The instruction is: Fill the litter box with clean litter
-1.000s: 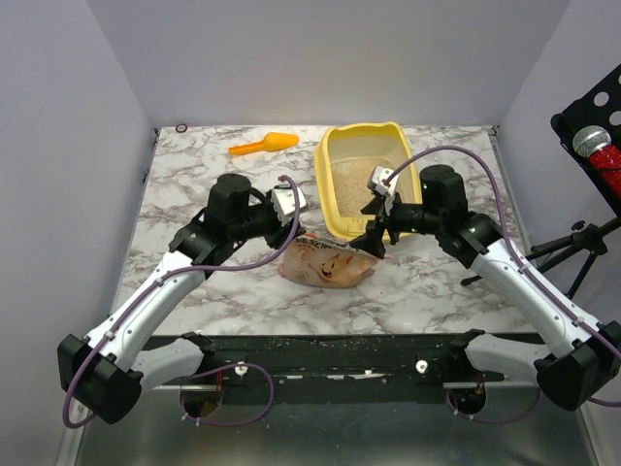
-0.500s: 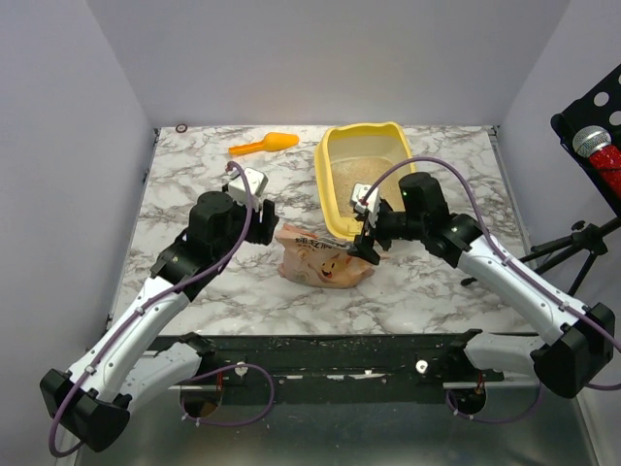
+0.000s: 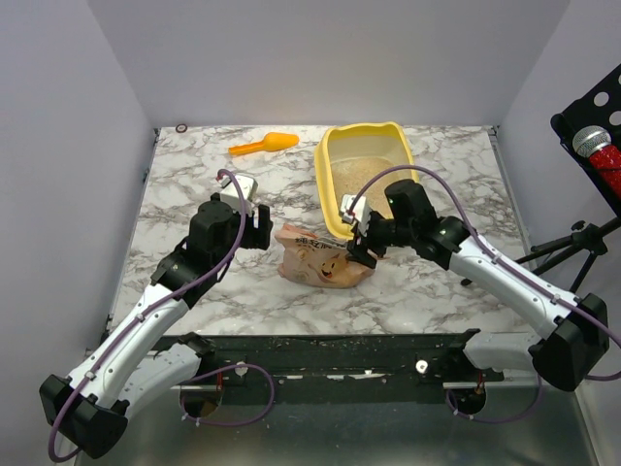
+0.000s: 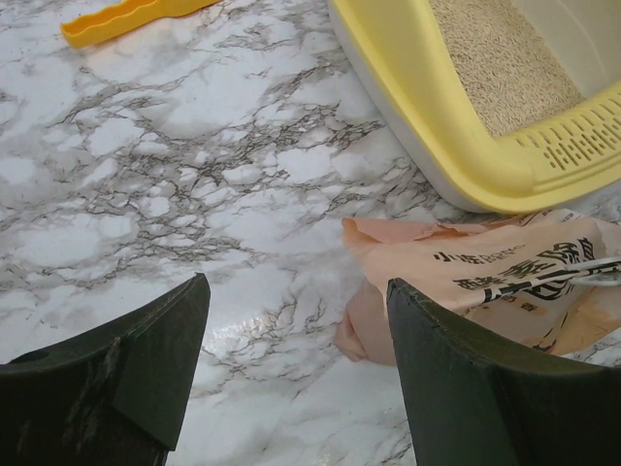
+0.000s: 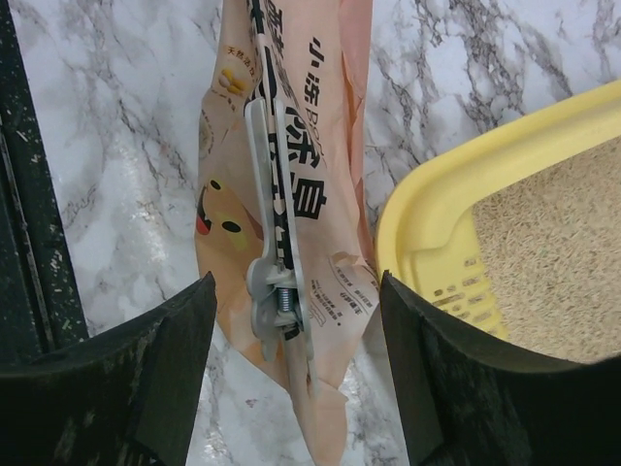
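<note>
Litter box (image 3: 321, 180) sits back right on the table, clean litter (image 3: 367, 173) inside. Right gripper (image 5: 296, 280) hangs over the bag (image 5: 335, 194) just beside the box's near rim. Left gripper (image 4: 296, 286) is left of the box, and both sets of jaws are apart and empty.

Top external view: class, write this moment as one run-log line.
litter box: holds litter; litter bag: standing beside box; left tool: open, empty; right tool: open, above bag
</note>
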Controlling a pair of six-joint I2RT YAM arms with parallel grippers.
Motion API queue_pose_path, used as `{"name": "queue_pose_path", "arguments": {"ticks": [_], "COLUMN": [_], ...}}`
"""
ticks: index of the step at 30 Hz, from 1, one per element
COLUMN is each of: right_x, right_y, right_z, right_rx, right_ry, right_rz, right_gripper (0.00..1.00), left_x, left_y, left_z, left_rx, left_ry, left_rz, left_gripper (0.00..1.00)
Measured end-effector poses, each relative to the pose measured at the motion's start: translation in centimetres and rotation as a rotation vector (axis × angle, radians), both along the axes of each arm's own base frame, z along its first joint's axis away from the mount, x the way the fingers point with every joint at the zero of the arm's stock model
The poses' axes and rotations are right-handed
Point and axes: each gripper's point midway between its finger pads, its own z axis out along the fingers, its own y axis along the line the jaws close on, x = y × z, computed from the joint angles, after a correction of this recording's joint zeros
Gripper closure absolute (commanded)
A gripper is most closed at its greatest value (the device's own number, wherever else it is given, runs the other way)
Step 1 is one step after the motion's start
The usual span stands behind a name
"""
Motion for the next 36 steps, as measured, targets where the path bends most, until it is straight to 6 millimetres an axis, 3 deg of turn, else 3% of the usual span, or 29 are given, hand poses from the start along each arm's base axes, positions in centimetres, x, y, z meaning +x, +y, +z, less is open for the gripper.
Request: {"name": "queue_pose_path", "arguments": {"ticks": [4,5,6,14,21,28,32,36], "right_x": [0.1,0.1,0.3,0.8,0.8,2.1,2.3,1.0], "right_y": [0.0,-0.1,-0.2,-1.3,-3.9,-8.3,-11.0,-13.9], "right_z": [-1.0,-1.2,-1.4,-1.3,3.7,7.4,6.4,2.5], "right_rx": [-0.031,-0.04,-0.05,-0.081,0.009,0.172,0.268,0.339], "right_ry": [0.01,0.013,0.014,-0.006,-0.092,-0.031,0.072,0.173], "right_rz": [-0.007,-0.013,-0.02,-0.093,-0.276,-0.746,-1.051,-1.309], "right_gripper": [0.76,0.94,0.99,1.0,1.0,1.0,0.99,0.99], "left_x": [0.0,0.0,0.0,0.0,-0.2,-0.4,-0.6,-0.8], "left_y": [0.0,0.0,0.0,0.0,0.0,-0.1,-0.3,-0.4], "left_z": [0.0,0.1,0.1,0.1,0.5,0.8,1.0,1.3], "left_rx": [-0.003,-0.004,-0.005,-0.008,-0.016,-0.028,-0.037,-0.048], "left_ry": [0.0,-0.001,-0.002,-0.002,-0.011,-0.018,-0.023,-0.029], "left_rz": [0.001,0.001,0.001,0.002,0.0,-0.012,-0.026,-0.033], "left_gripper": [0.18,0.18,0.18,0.18,0.18,0.18,0.18,0.18]}}
